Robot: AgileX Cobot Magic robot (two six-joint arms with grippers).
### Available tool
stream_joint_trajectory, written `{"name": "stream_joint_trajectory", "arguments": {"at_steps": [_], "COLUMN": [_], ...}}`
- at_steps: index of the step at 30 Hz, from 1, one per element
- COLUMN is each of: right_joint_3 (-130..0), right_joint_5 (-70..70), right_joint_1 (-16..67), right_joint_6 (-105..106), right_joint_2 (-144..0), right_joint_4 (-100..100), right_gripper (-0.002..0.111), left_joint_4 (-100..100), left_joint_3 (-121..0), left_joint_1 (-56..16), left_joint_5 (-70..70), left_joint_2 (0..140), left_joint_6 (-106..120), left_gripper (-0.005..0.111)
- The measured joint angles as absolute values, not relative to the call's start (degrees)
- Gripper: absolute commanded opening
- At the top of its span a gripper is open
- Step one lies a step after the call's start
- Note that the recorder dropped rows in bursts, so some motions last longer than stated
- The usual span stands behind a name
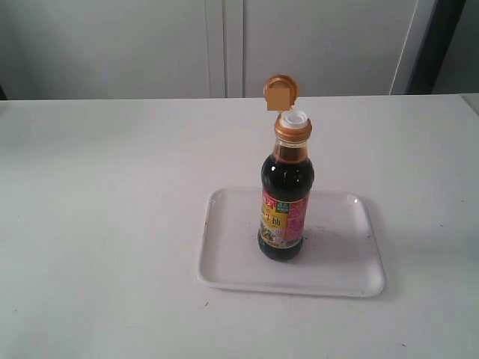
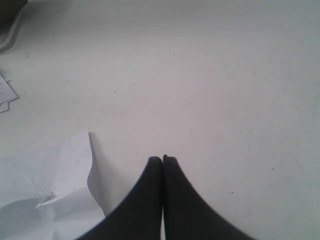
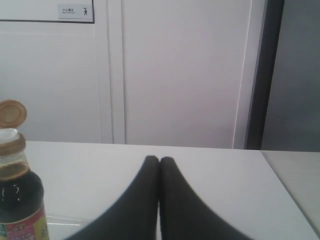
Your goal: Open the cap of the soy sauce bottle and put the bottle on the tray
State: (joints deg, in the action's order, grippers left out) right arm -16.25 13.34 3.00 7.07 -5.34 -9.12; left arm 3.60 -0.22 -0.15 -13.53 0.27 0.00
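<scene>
The soy sauce bottle point(image 1: 286, 198) stands upright on the white tray point(image 1: 346, 262) in the exterior view. Its golden-orange cap point(image 1: 281, 92) is flipped up and back on its hinge, baring the white spout point(image 1: 294, 118). Neither arm shows in the exterior view. My left gripper point(image 2: 162, 159) is shut over bare table with nothing between its fingers. My right gripper point(image 3: 159, 160) is also shut and empty; to its side stands the bottle point(image 3: 19, 192) with its open cap point(image 3: 12, 113), apart from the fingers, and an edge of the tray point(image 3: 65, 219) shows below.
Crumpled white paper point(image 2: 50, 195) lies on the table beside the left gripper. White cabinet doors point(image 3: 175, 70) stand behind the table, and the table's edge point(image 3: 285, 182) runs along one side of the right wrist view.
</scene>
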Motion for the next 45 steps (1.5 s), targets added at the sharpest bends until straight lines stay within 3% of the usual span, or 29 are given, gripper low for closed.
{"name": "stream_joint_trajectory", "arguments": {"at_steps": [13,31,45], "right_joint_3": [-14.47,-0.4,-0.28], "right_joint_5": [11.82,11.95,19.39], "right_joint_1": [3.0,3.0,3.0], "right_joint_6": [5.99,2.6,2.6], "right_joint_2": [-5.34,-0.4,-0.31], "right_joint_4": [-5.67,-2.69,-2.44], "right_gripper": [0.0,0.0,0.0], "left_joint_4": [3.72,3.83,3.83], "left_joint_3": [-0.22,-0.22,-0.22], "left_joint_1": [-0.15,-0.15,-0.15], "left_joint_5": [-13.53,-13.53,-13.53], "left_joint_2": [0.27,0.27,0.27], "left_joint_6": [0.0,0.0,0.0], "left_gripper": [0.0,0.0,0.0]}}
